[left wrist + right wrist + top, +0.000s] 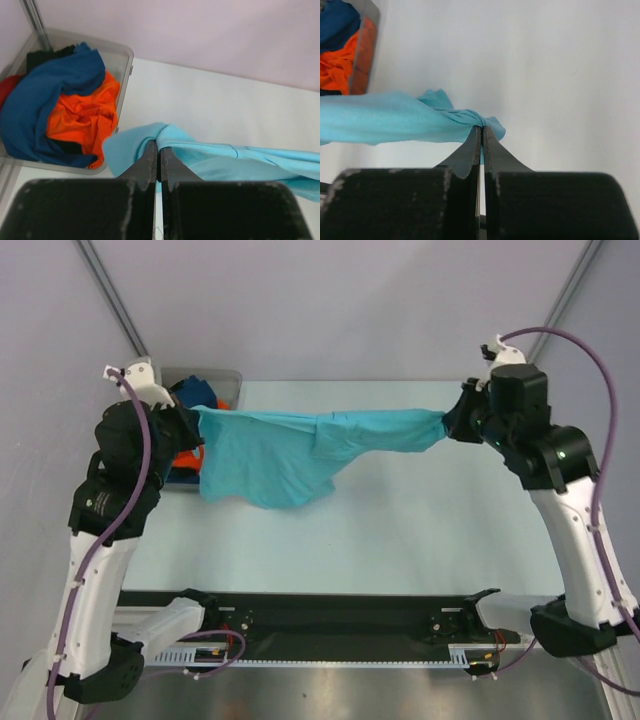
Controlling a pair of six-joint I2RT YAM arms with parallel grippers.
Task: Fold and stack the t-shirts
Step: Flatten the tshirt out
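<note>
Both were closed tight: left gripper (157, 146) pinched on a bunched end of the turquoise t-shirt (265, 455), right gripper (481, 131) pinched on the opposite end. The shirt hung stretched between them over the tabletop (400, 530), its middle sagging in a loose fold; whether the low edge touched the surface, couldn't tell. The cloth looked light, soft and limp, bunching at each pinch, so it could probably slip out of a thin bite if tugged hard. Best holds, judged: shoulder seams or hem corners, with plenty of cloth in the jaws. A dark blue t-shirt (55, 85), orange t-shirt (85, 112) and red t-shirt (7, 87) lay crumpled in the tray (127, 55), far left, near the left gripper.
</note>
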